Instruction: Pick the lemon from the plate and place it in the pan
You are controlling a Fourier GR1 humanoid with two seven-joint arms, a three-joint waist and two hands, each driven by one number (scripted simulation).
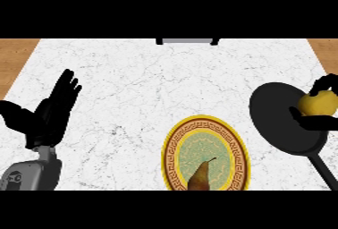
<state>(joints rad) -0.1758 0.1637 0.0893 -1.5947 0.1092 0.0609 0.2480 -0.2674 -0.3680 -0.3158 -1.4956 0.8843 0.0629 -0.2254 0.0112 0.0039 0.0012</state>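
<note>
My right hand (pixel 315 121) is curled round the lemon (pixel 318 102) at the view's right edge, holding it over the right side of the black pan (pixel 277 116). Just left of the pan on the marble bench (pixel 165 76) lies the patterned plate (pixel 173 147), with a pear (pixel 200 176) on it. My left hand (pixel 49 116) rests open at the left, fingers up.

Left hand (pixel 48 118) open at rest, right hand (pixel 315 122) curled on lemon (pixel 318 102).
Left shows at the left edge, fingers straight and pointing up, thumb spread, grey forearm (pixel 30 175) below it. Right sits at the right edge, fingers above and thumb below the lemon.
</note>
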